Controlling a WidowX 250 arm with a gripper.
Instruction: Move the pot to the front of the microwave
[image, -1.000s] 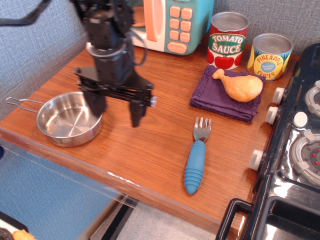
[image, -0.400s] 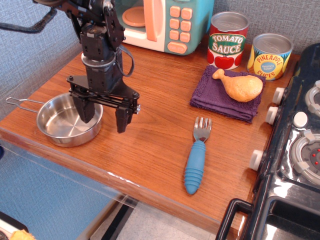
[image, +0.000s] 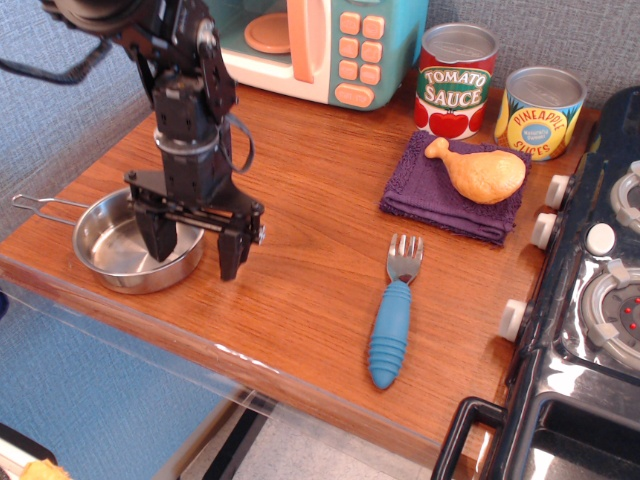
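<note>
The pot (image: 112, 245) is a small shiny steel pan with a thin wire handle pointing left. It sits at the front left corner of the wooden table. My gripper (image: 193, 250) is open and straddles the pot's right rim, with one finger (image: 160, 238) inside the pot and the other finger (image: 231, 253) outside it on the table side. The microwave (image: 330, 45), teal and white with peach trim and buttons, stands at the back of the table with its door closed.
A tomato sauce can (image: 456, 80) and a pineapple can (image: 539, 112) stand at the back right. A toy chicken leg (image: 480, 170) lies on a purple cloth (image: 450, 195). A blue-handled fork (image: 392, 318) lies in front. A black stove (image: 590, 300) fills the right side.
My gripper has moved left and down, from beside the pot to astride its right rim. The pot has not moved.
</note>
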